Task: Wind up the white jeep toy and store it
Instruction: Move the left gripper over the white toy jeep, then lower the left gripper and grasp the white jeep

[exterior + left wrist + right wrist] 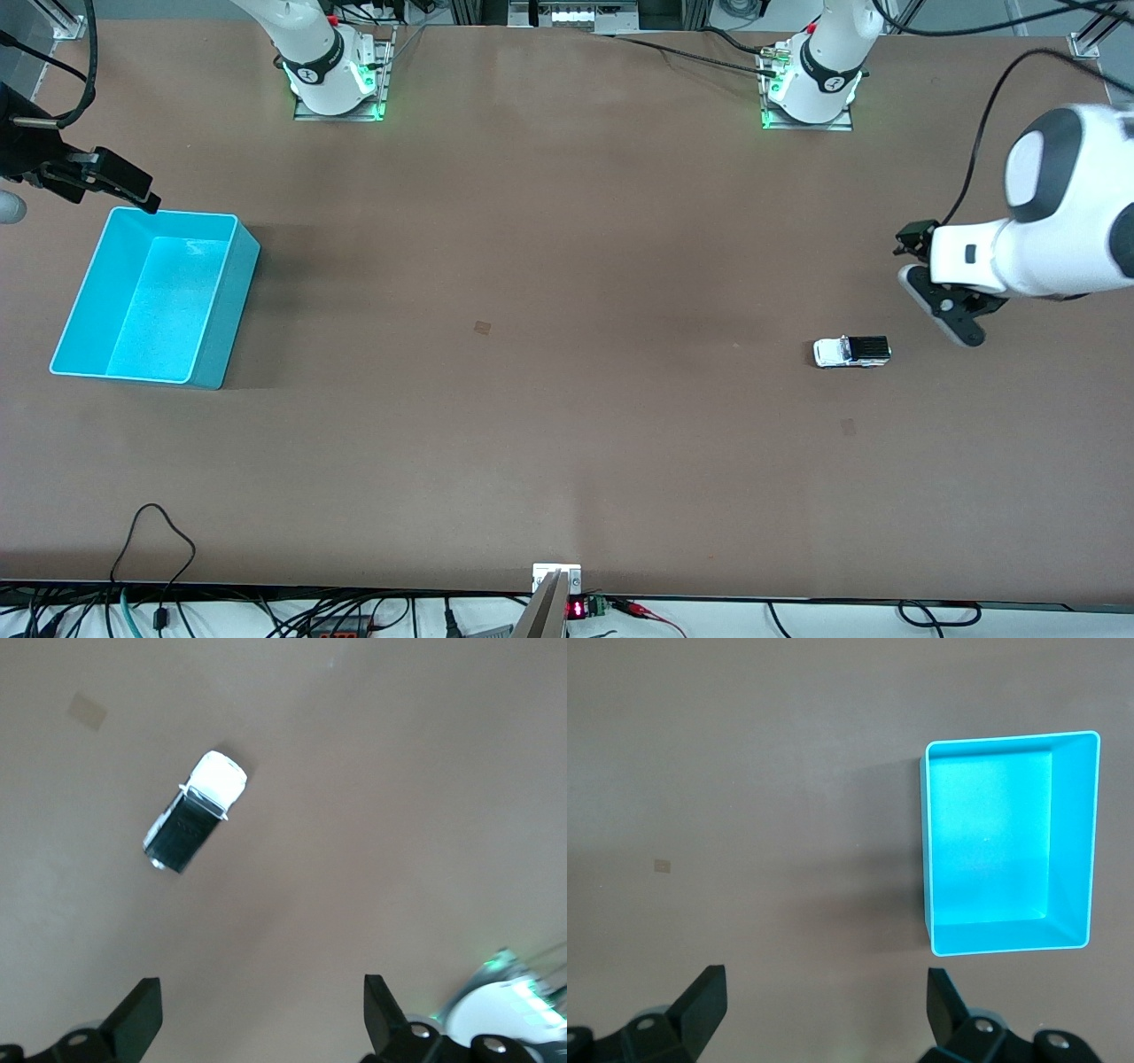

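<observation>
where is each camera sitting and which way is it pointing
Front view: high across the brown table, facing both arm bases; shows the left gripper by the small white toy jeep with black roof and the right gripper above the empty turquoise plastic bin.
Left wrist view: looks down on the jeep; its own open black fingers show.
Right wrist view: looks down on the bin; its open fingers show.
Shared: front and left wrist views share the jeep; front and right wrist views share the bin.
</observation>
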You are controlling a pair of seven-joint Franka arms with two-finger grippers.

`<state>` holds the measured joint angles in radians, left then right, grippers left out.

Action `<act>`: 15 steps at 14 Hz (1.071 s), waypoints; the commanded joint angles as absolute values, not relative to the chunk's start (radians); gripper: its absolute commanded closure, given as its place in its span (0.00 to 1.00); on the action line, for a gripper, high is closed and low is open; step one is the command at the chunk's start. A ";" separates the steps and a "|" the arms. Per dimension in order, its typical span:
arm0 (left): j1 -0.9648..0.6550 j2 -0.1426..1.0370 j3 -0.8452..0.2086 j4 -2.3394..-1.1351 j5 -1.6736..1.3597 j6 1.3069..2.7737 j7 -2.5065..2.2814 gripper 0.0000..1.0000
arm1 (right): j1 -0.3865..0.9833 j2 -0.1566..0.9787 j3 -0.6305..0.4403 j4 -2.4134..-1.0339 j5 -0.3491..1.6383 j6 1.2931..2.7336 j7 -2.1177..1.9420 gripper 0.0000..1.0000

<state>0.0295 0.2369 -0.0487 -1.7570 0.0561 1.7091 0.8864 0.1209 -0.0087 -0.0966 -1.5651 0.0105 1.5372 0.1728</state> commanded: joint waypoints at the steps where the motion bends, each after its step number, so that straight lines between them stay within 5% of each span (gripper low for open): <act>1: 0.072 0.213 -0.051 -1.906 0.084 1.921 1.094 0.00 | 0.117 0.002 -0.097 -1.548 0.031 1.534 0.184 0.00; 5: 0.095 0.290 -0.051 -2.034 0.092 2.268 1.372 0.00 | 0.117 0.005 -0.097 -1.548 0.031 1.549 0.184 0.00; 15: 0.081 0.431 -0.054 -2.117 0.163 2.565 1.434 0.00 | 0.121 0.003 -0.095 -1.548 0.023 1.548 0.181 0.00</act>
<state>0.0817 0.4370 -0.0543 -2.0889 0.1423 2.5276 1.4186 0.1217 0.0006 -0.0962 -1.5643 0.0106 1.5513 0.1730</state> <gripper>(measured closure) 0.000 0.000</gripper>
